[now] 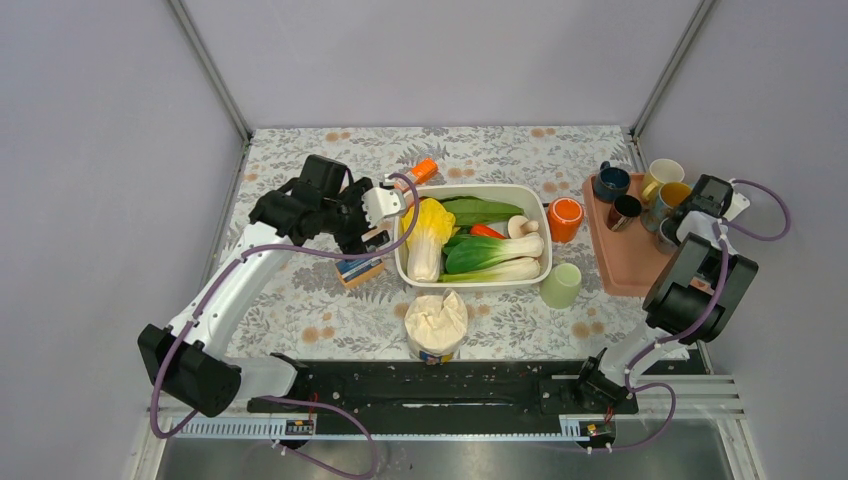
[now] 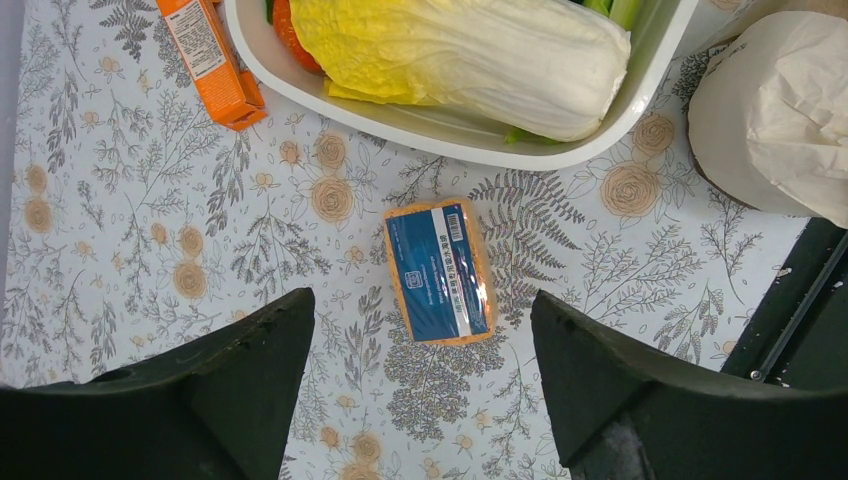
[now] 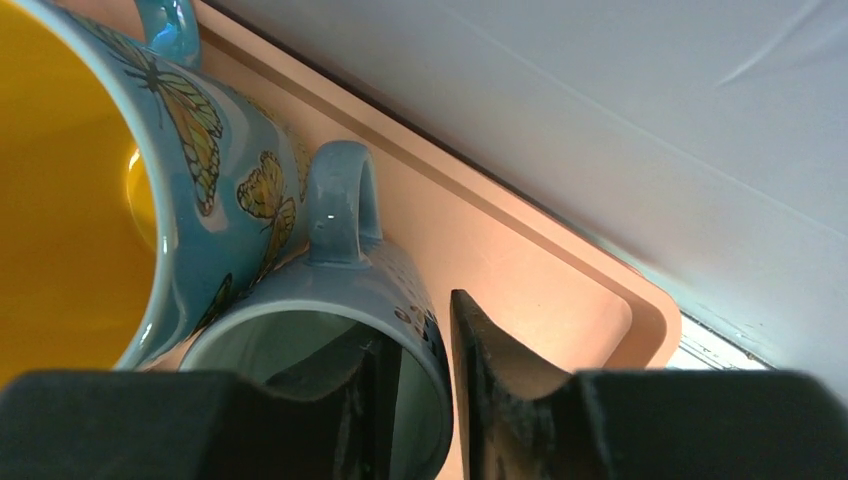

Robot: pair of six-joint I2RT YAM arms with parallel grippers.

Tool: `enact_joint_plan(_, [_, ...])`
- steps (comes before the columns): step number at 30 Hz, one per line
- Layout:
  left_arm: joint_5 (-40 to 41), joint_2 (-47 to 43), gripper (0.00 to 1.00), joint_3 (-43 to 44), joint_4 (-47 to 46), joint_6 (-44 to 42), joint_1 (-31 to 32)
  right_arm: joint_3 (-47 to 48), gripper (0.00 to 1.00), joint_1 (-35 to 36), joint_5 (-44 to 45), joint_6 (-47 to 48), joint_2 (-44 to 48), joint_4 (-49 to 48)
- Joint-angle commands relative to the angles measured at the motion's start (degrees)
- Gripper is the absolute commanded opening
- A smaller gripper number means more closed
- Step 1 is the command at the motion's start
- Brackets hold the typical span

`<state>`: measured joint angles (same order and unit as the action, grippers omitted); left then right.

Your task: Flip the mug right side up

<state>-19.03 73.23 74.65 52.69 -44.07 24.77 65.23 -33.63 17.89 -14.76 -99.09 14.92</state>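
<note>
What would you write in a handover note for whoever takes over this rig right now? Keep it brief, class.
Left gripper: open, hovering over a blue packet on the table.
Right gripper: opening on the pale blue mug, one finger inside the rim, one outside.
Mug: on the pink tray, mouth up, beside the butterfly mug.
Done: mug looks upright.
Still to do: release and withdraw.
</note>
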Motion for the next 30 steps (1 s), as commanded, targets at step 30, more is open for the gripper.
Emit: enact_joint_plan(30, [-1.9,-3.1,0.83,0.3,-1.2,-1.1,-0.4,0.1,0.29,-2.9,1.0,-1.3,3.1,-0.4])
